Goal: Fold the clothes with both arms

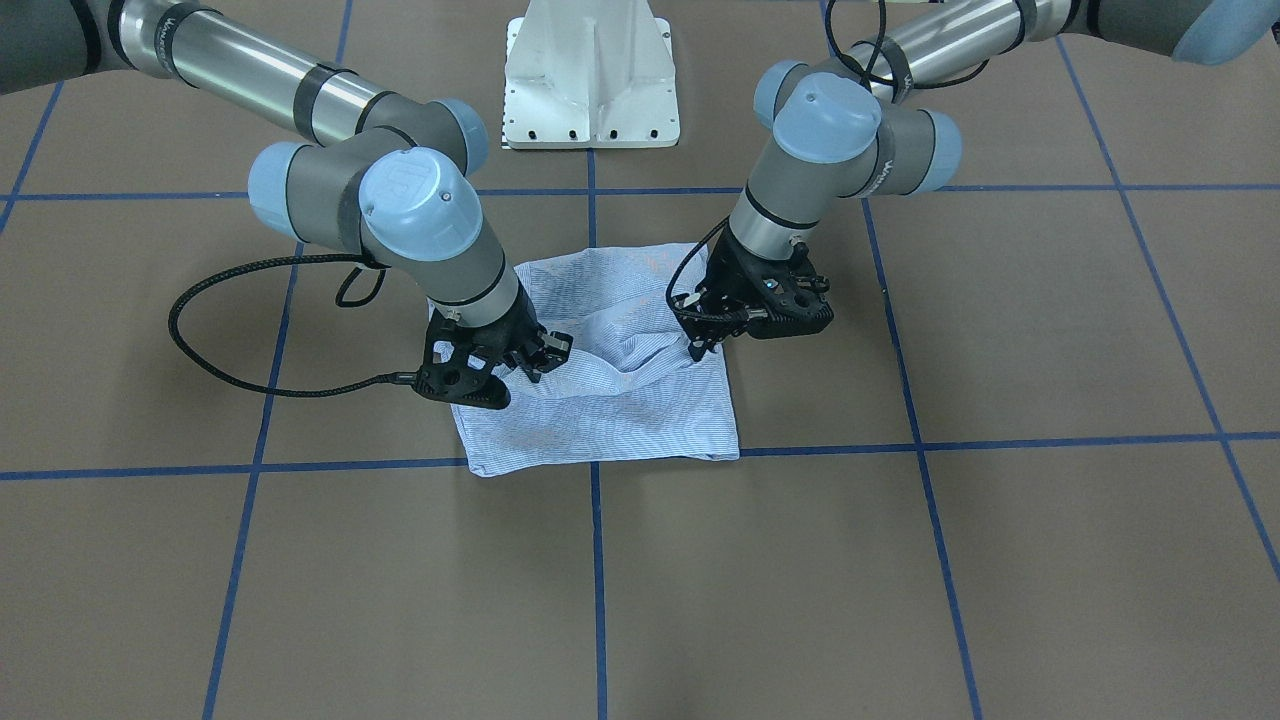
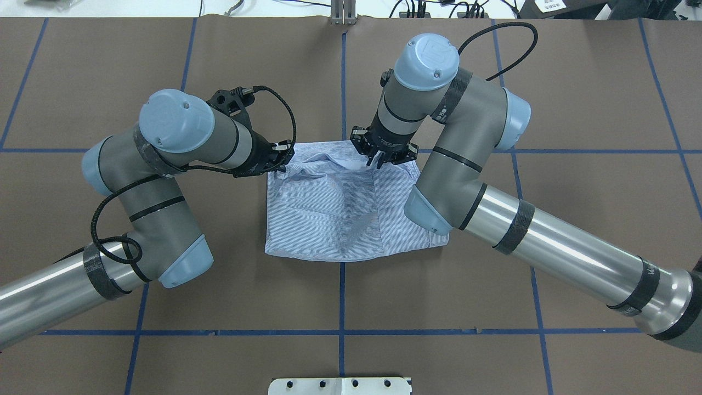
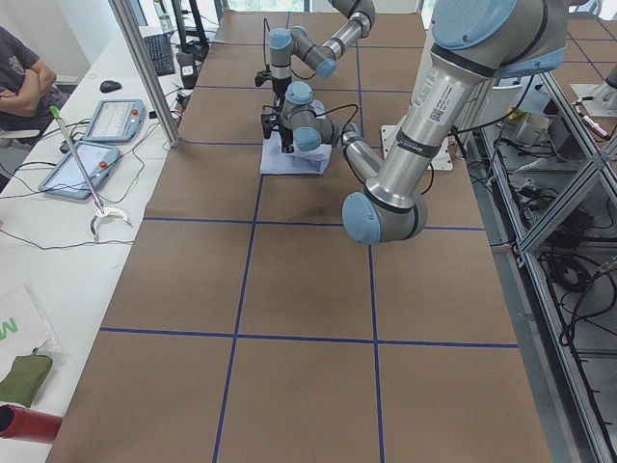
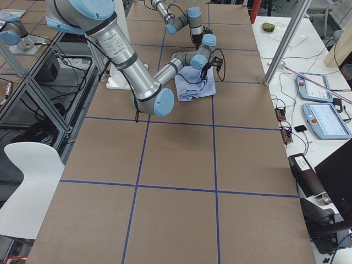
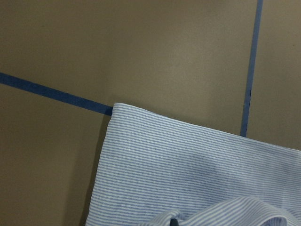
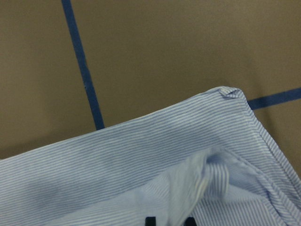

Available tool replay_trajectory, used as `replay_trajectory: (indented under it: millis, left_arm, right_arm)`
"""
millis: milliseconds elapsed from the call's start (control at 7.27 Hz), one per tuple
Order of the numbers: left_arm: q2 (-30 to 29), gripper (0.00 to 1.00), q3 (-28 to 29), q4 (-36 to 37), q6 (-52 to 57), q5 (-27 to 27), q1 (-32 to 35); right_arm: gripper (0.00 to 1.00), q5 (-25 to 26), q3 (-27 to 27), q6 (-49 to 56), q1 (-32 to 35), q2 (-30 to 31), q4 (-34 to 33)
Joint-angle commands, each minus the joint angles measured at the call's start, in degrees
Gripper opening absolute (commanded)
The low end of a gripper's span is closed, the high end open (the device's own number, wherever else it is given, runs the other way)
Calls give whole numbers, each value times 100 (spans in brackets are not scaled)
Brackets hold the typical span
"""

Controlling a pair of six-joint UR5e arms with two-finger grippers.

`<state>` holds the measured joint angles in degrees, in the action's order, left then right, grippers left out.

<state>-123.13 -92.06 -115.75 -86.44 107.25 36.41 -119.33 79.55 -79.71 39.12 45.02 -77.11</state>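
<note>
Bunched shirt (image 6: 141, 155) cloth lies closest. Left gripper (image 2: 278, 159) appears pinched on, and right gripper (image 2: 377, 160) letting go of, an upper layer near its far edge. Remaining packet lies mid table (image 2: 576, 99), toward my base. Held edge runs crosswise, neither gripper nearer.

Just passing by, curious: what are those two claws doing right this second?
Left gripper: closed, pinching the shirt.
Right gripper: opening, letting go of the shirt.
</note>
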Motion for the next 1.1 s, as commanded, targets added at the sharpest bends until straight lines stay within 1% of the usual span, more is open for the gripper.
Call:
replay_trajectory:
  millis: [0, 138, 275, 413, 550, 688, 825, 963]
  left_arm:
    - [-1, 67, 13, 8, -4, -2, 59]
    - [-1, 94, 82, 34, -4, -11, 76]
    - [-1, 99, 170, 43, 5, -11, 207]
    - [-1, 99, 171, 78, 14, -2, 269]
    - [-1, 99, 136, 79, 14, 154, 322]
    - [34, 99, 92, 87, 40, 382, 470]
    - [78, 99, -13, 209, 388, 550, 681]
    - [122, 99, -310, 741, 1096, 586, 935]
  right_arm:
    - [100, 24, -71, -10, 130, -11, 47]
    - [100, -11, -62, -19, 192, -20, 56]
    - [100, -20, -36, -27, 192, -37, 56]
    - [100, -20, -10, -62, 192, -72, 56]
    - [100, -29, 25, -10, 184, -64, 56]
    - [100, -11, 217, 103, 210, 23, 21]
    - [100, -46, 437, 374, 428, 172, -31]
    - [100, -55, 682, 821, 673, 539, -41]
